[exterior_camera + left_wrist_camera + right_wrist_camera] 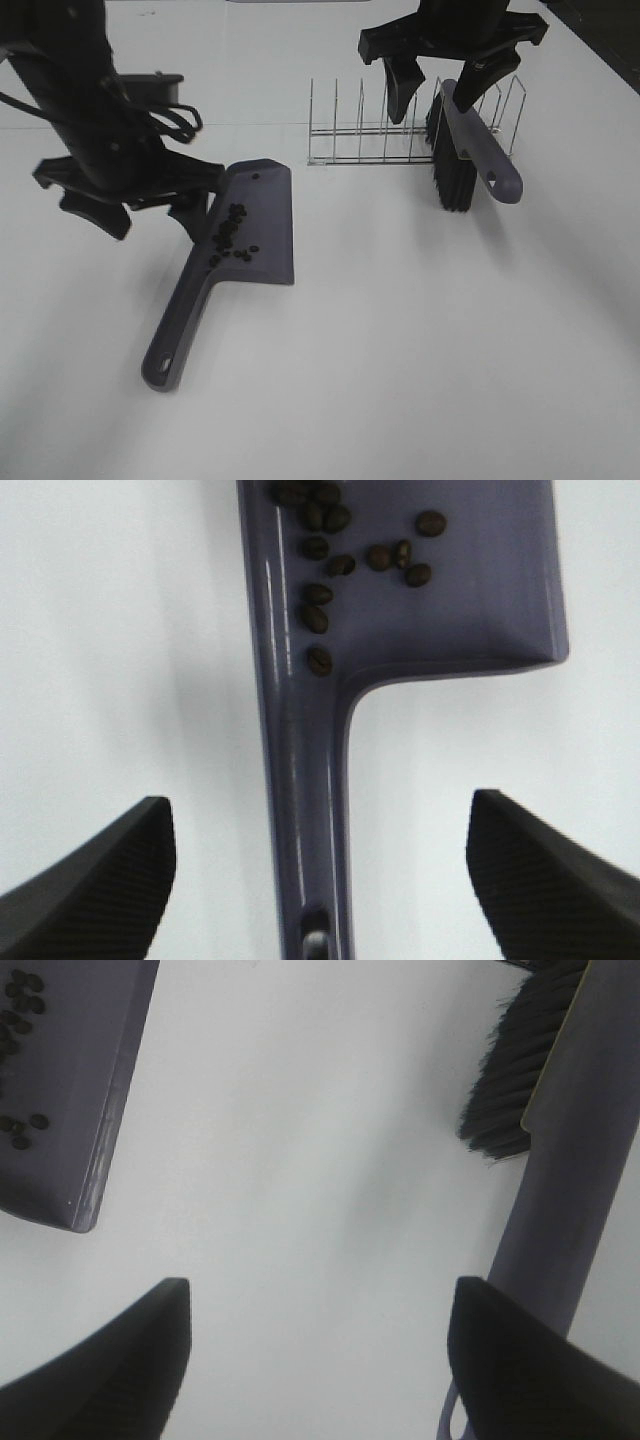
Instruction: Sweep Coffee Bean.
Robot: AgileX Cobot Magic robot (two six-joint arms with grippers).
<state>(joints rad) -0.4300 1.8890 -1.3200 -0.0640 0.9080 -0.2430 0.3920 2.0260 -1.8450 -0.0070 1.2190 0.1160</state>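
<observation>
Lower left of the overhead frame: the purple-grey dustpan (272,215) lies flat on the white worktop (420,360), handle toward the camera. Its pan, left of centre, holds the coffee beans (230,232) in a dark cluster, and I see none loose on the worktop. My left tool (152,225) hangs over the handle, spread wide, touching nothing. Upper right, the brush (480,150) leans against a wire rack (350,140), my right tool (435,100) spread wide just above it, gripping nothing. Sweeping looks done — perhaps only emptying remains.
</observation>
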